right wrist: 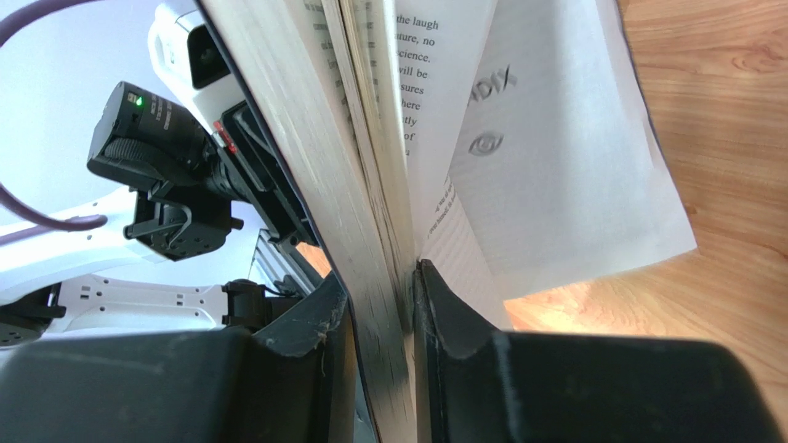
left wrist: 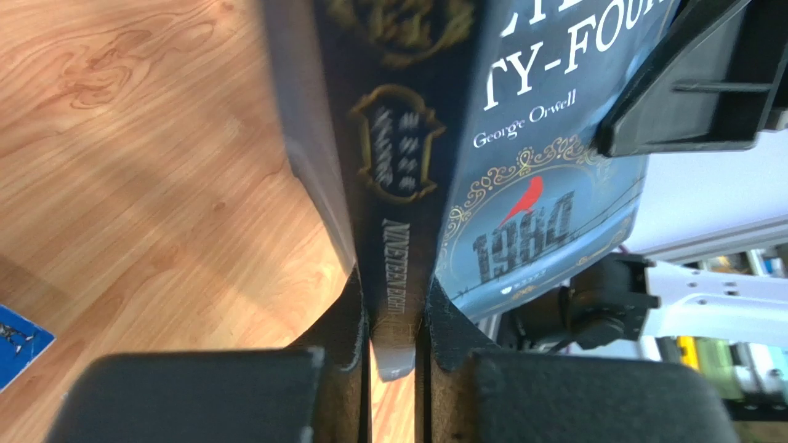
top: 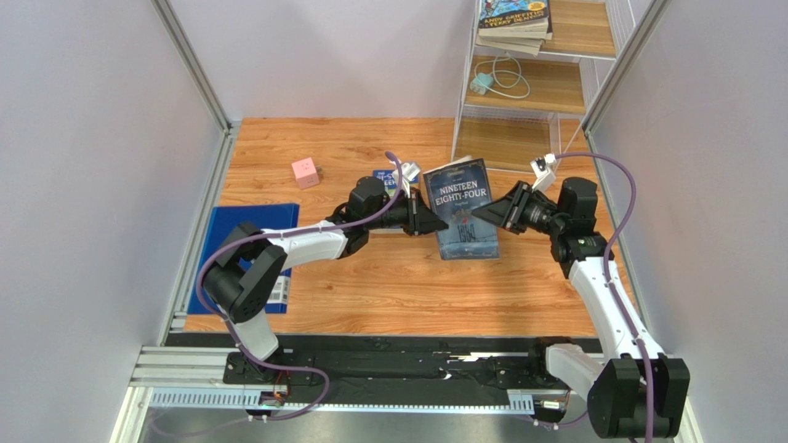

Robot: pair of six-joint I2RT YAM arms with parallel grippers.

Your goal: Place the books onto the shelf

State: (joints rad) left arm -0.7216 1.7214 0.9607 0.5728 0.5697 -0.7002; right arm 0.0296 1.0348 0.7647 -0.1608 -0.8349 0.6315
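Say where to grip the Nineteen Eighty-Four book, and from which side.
Grip the Nineteen Eighty-Four book at its spine, from the robot's left, where the left gripper pinches it. That bound edge looks firm; at the edge in the right gripper, loose pages fan apart.

Grey-blue Nineteen Eighty-Four [top: 461, 208] hangs tilted, cover upward, pages splaying; colourful books [top: 513, 23] lie stacked flat on the top board of the white wire shelf [top: 566, 88].

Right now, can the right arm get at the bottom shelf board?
Probably not yet: the board lies close, but the right gripper and left gripper both clamp the book.
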